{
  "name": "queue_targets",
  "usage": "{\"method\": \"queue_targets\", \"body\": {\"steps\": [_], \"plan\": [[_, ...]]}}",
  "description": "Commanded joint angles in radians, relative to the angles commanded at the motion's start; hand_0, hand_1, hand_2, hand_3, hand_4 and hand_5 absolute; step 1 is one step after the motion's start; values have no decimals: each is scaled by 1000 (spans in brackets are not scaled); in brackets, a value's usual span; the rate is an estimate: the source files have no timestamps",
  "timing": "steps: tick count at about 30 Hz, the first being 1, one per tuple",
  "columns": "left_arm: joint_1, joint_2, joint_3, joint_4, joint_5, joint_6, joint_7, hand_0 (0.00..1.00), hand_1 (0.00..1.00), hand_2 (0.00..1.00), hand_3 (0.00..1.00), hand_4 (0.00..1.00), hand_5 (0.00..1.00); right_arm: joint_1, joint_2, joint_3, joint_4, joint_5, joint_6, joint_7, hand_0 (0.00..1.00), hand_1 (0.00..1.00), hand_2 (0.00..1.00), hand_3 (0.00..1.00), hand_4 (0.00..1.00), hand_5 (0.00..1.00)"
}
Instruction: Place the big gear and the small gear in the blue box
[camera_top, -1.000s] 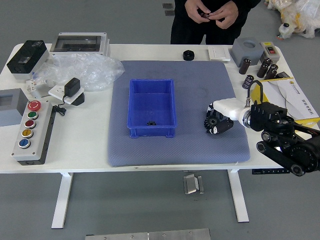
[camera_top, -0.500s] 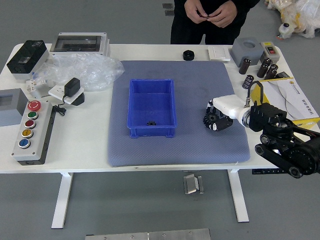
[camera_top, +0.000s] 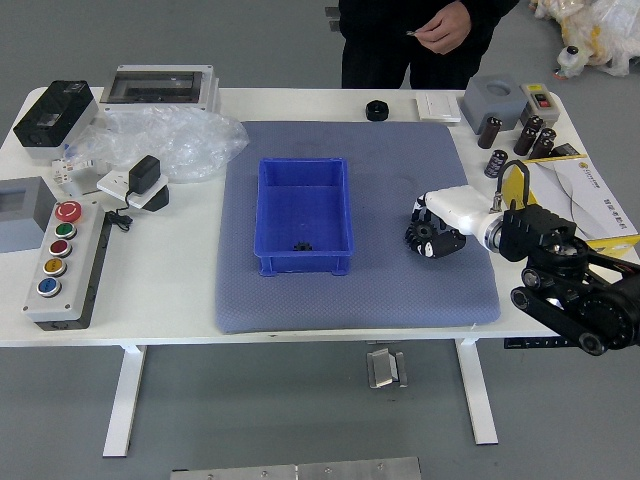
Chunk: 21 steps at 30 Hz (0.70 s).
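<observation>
The open blue plastic box (camera_top: 303, 267) sits on the grey-blue mat (camera_top: 385, 300), with a small black part, probably the small gear (camera_top: 303, 246), inside at its six o'clock. Out from the box, between three and four o'clock, the robot's black-and-white right hand (camera_top: 430, 236) is down at a dark round part, likely the big gear (camera_top: 421, 233); I cannot tell how far open it is or whether it has hold of anything. A shallow or off-centre grip could let that gear slip on lifting, and carrying it too low could catch the box's three o'clock wall. The small gear's teeth are too tiny to make out, the right hand partly hides the big gear, and towards one o'clock a person's bare hand (camera_top: 443, 28) pinches something unclear
</observation>
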Motion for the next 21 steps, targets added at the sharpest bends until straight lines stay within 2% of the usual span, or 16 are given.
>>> {"method": "queue_targets", "body": {"steps": [12, 16, 21], "plan": [[0, 1, -8, 0, 3, -1, 0, 858, 827, 811, 832, 698, 302, 58, -32, 54, 52, -10, 22, -11, 584, 444, 515, 624, 549, 180], [2, 3, -10, 0, 3, 0, 1, 858, 827, 811, 832, 698, 302, 77, -37, 81, 97, -17, 33, -19, 584, 444, 515, 624, 549, 180], [2, 3, -13, 0, 6, -1, 1, 858, 827, 811, 832, 698, 302, 92, -22, 111, 164, -20, 45, -27, 584, 447, 515, 623, 550, 181]]}}
